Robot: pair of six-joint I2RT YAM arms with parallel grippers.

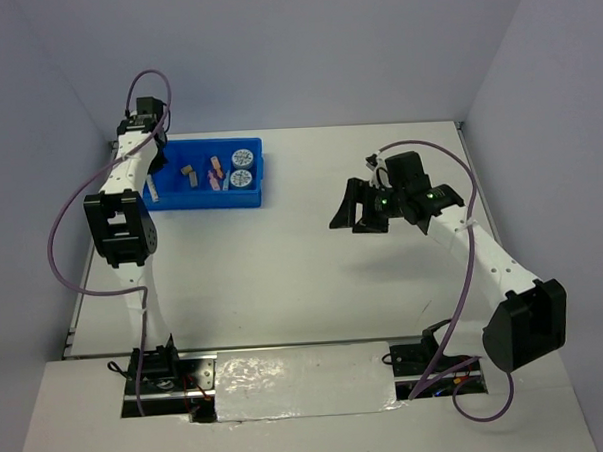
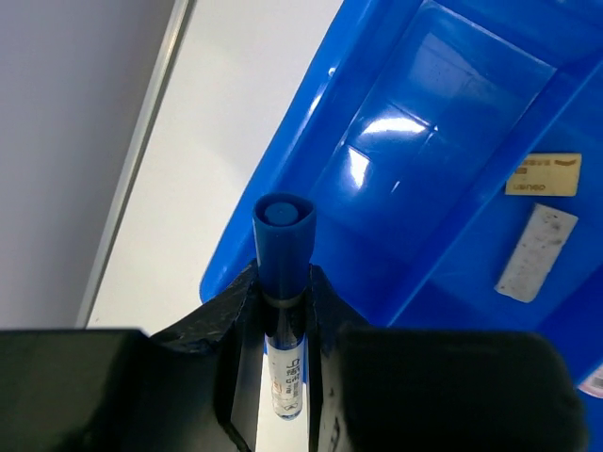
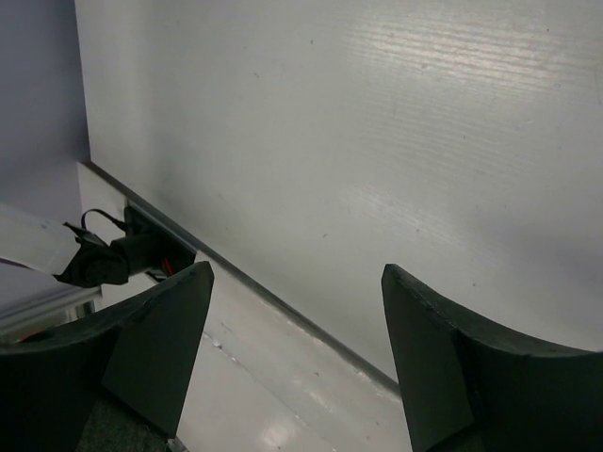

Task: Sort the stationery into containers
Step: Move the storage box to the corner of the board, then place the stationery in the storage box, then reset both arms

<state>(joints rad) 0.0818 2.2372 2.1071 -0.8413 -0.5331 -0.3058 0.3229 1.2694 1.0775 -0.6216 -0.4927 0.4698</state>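
The bright blue divided tray (image 1: 208,201) sits at the far left of the table. It holds two blue-white rolls (image 1: 243,167), a tan block (image 1: 188,174) and pink and orange clips (image 1: 216,170). My left gripper (image 1: 152,181) hangs over the tray's left end, shut on the white pen with the blue cap (image 2: 284,235). In the left wrist view the gripper (image 2: 283,294) holds the pen over the tray's edge (image 2: 236,254), cap pointing away. An empty compartment (image 2: 424,141) lies beyond, then a tan block (image 2: 542,176) and a whitish block (image 2: 535,252). My right gripper (image 1: 362,209) is open and empty above the table, with nothing between its fingers (image 3: 160,330).
The table's left edge strip (image 2: 141,151) runs close beside the tray, with the grey wall behind it. A taped metal plate (image 1: 303,381) and the arm bases lie along the near edge. A purple cable (image 1: 71,211) loops beside the left arm.
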